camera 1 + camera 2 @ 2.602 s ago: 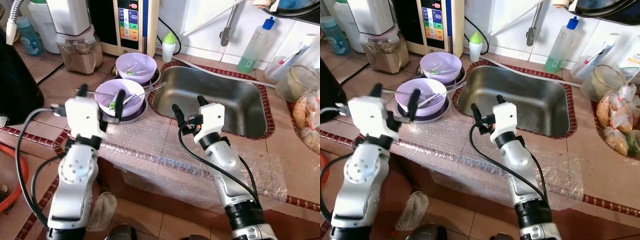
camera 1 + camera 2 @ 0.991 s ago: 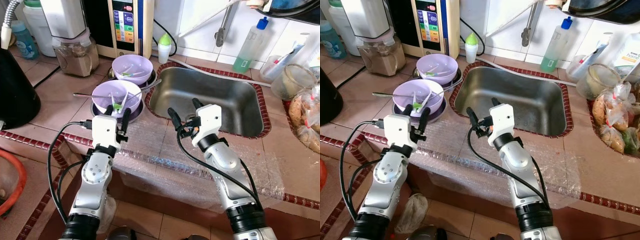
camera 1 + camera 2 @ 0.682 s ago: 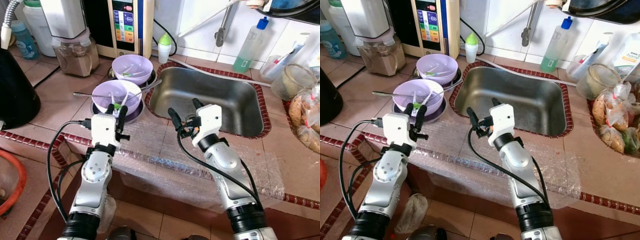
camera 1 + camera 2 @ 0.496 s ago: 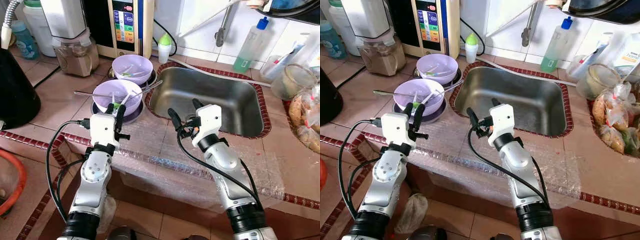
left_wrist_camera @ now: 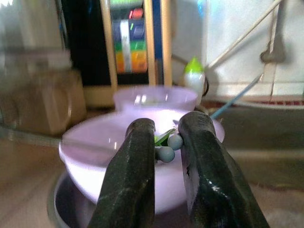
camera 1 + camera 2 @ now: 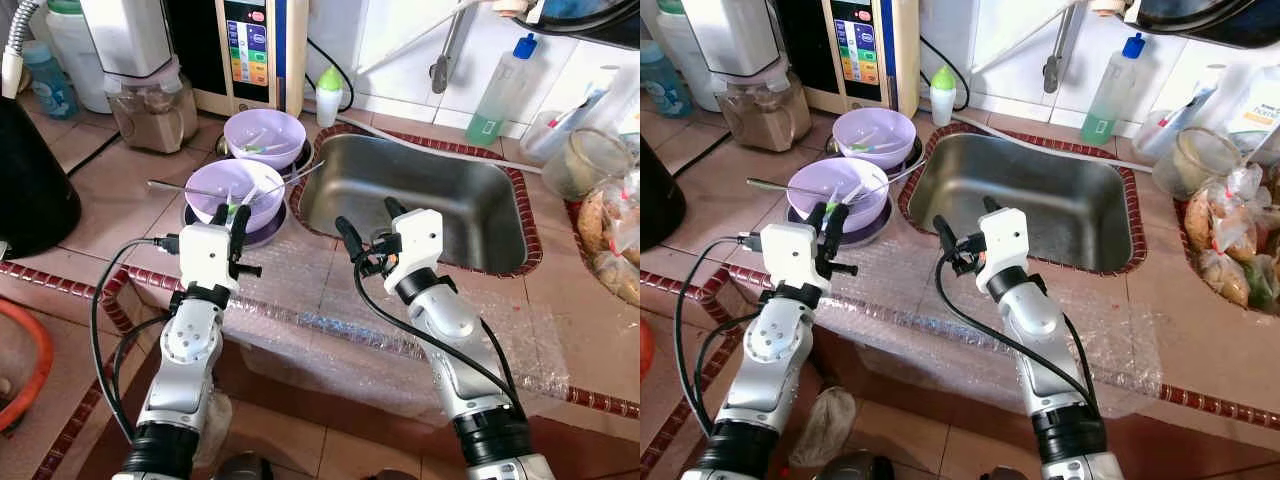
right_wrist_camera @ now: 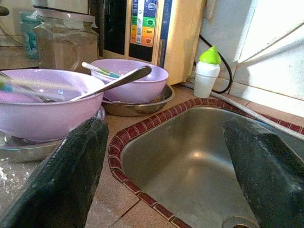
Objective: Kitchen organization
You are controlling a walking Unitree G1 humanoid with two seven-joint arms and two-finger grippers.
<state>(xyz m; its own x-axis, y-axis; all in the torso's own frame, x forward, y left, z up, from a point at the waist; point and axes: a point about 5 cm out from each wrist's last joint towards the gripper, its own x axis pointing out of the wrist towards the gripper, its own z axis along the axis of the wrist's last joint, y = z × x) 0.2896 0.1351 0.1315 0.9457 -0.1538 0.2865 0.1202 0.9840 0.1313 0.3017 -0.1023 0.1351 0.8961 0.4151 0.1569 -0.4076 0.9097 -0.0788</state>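
Observation:
Two purple bowls stand left of the steel sink [image 6: 430, 205]. The near bowl [image 6: 205, 185] sits on a steel plate and holds a long metal spoon [image 6: 165, 184] and a green-handled utensil [image 5: 164, 137]. The far bowl [image 6: 265, 135] also holds utensils. My left gripper [image 6: 229, 214] is at the near bowl's front rim, its fingers [image 5: 135, 166] drawn close together with the green handle between them. My right gripper [image 6: 368, 220] hovers open above the sink's near-left corner, holding nothing; the right wrist view looks past its fingers [image 7: 61, 180] at both bowls.
Bubble wrap [image 6: 330, 300] covers the tiled counter edge under both arms. A blender [image 6: 150, 90], a microwave oven [image 6: 262, 50] and a green-capped bottle [image 6: 329, 92] line the back. A soap bottle [image 6: 498, 95], a jar [image 6: 590, 160] and food bags [image 6: 610, 240] stand to the right.
My left gripper has come in to the near bowl's rim and its fingers have narrowed around the green handle. The right arm has stayed where it was.

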